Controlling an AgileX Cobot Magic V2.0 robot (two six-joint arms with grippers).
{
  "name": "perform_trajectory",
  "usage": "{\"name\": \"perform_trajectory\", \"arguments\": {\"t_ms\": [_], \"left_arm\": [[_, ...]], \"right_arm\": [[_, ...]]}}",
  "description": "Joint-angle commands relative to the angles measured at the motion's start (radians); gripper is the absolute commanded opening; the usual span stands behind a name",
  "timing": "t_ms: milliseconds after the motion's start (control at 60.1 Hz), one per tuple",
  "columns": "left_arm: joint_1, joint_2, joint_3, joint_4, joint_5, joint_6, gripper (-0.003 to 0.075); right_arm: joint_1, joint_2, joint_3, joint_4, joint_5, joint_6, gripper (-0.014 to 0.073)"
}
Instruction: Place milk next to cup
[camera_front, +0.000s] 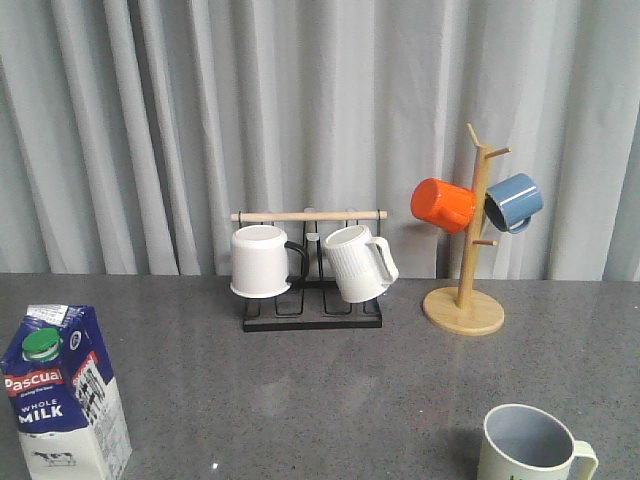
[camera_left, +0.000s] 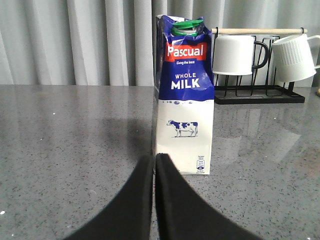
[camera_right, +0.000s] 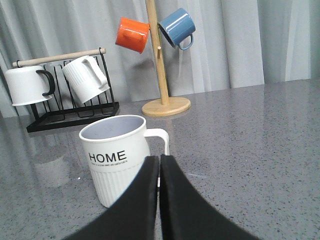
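Note:
The milk (camera_front: 62, 400) is a tall blue-and-white carton with a green cap and stands upright at the table's front left. In the left wrist view the milk (camera_left: 184, 95) stands just beyond my left gripper (camera_left: 154, 159), which is shut and empty. The cup (camera_front: 532, 448), cream-white with a grey-blue inside, stands at the front right. In the right wrist view the cup (camera_right: 117, 159) shows "HOME" and stands just beyond my right gripper (camera_right: 159, 159), which is shut and empty. Neither gripper shows in the front view.
A black rack (camera_front: 312, 310) at the back middle holds a white mug with black handle (camera_front: 262, 261) and a ribbed white mug (camera_front: 358, 262). A wooden mug tree (camera_front: 466, 290) at the back right carries an orange mug (camera_front: 442, 204) and a blue mug (camera_front: 514, 201).

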Motion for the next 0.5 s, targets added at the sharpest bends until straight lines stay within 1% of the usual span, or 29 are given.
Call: {"name": "perform_trajectory", "arguments": {"t_ms": [0,482], "left_arm": [[0.0,-0.013,0.019,-0.002,-0.08,-0.001,-0.0006],[0.0,-0.013,0.019,-0.004,-0.088,-0.005,-0.0006]], "right_arm": [[-0.003,-0.01,0.008,-0.001,-0.071,-0.01,-0.0005],[-0.003,-0.01,0.008,-0.001,-0.07,-0.01,-0.0005]]}}
